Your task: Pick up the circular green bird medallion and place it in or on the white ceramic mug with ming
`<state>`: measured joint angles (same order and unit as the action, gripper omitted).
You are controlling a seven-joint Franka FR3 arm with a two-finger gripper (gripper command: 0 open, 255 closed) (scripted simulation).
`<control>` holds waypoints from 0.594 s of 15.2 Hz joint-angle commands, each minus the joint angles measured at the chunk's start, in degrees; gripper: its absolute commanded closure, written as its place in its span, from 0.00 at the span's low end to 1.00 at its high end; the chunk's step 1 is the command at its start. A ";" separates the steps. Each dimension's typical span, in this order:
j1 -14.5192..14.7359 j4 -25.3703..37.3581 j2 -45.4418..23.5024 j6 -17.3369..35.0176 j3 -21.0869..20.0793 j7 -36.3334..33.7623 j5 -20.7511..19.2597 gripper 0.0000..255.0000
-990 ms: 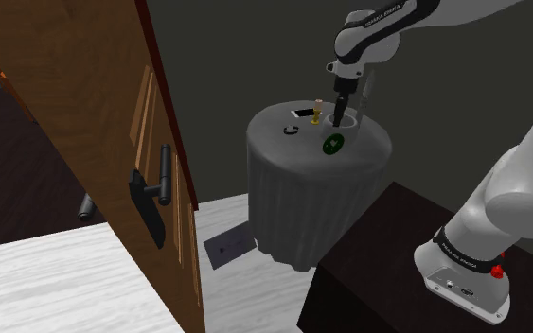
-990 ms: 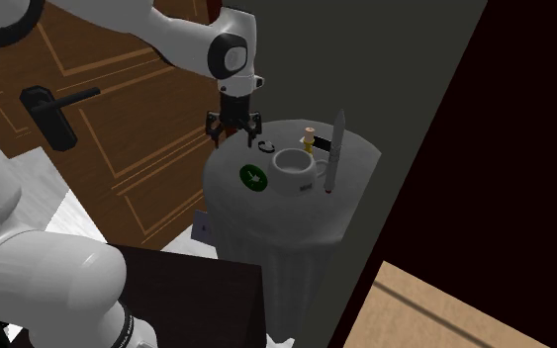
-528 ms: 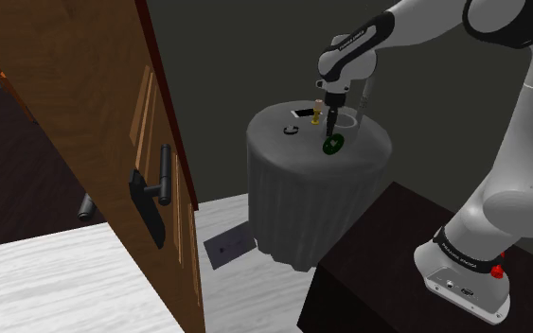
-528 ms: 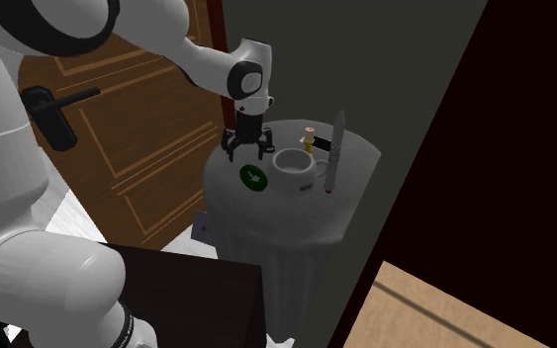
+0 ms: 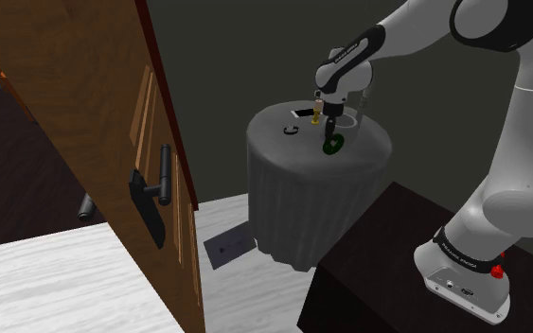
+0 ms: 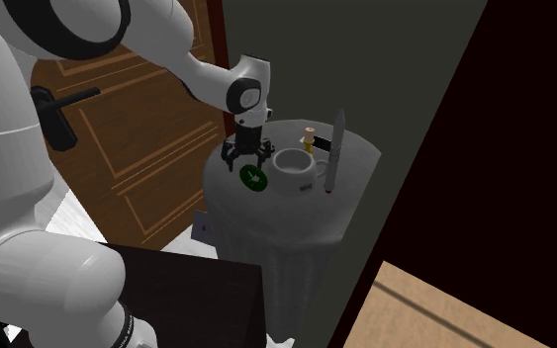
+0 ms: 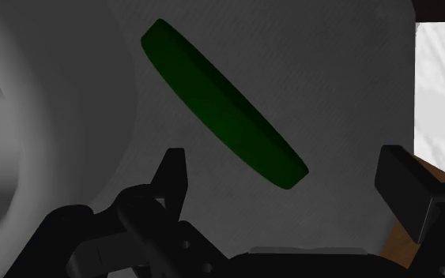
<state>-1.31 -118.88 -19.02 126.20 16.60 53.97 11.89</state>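
on the second exterior view's left stands a brown door point(image 6: 138, 148) with a black handle point(image 6: 53, 104); it takes no part in the task. next to it, over the round grey table point(image 6: 266, 213), the gripper point(image 6: 245, 156) hangs just above the medallion point(image 6: 254, 177) and points down, probably because such an upright disc can be taken from above, by its flat sides. the jaws are spread wide and clasp nothing: in the wrist view the fingers point(image 7: 169, 178) stand far apart and the green disc lies ahead of them, untouched. the medallion stands on its edge on the table top, near the front edge in this view, and just beside the mug point(image 6: 294, 163), which is at its right. the white mug stands upright with its mouth upward, so the disc could be dropped in from above, and the way there is short. further right, close behind the mug, are a small yellow figure point(image 6: 309, 140) and a tall grey stick point(image 6: 333, 153); the arm should probably stay away from them during the lift. the step in hand seems to be the descent onto the disc before closing.
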 commanded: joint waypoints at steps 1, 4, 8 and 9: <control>0.02 -0.16 -0.07 0.26 -0.04 0.02 0.06 0.00; 0.02 -0.16 -0.07 0.26 -0.04 0.02 0.07 0.00; 0.02 -0.15 -0.07 0.25 -0.04 0.02 0.06 1.00; 0.02 -0.15 -0.07 0.25 -0.04 0.02 0.06 1.00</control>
<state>-1.28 -119.02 -19.06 126.45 16.54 53.98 11.96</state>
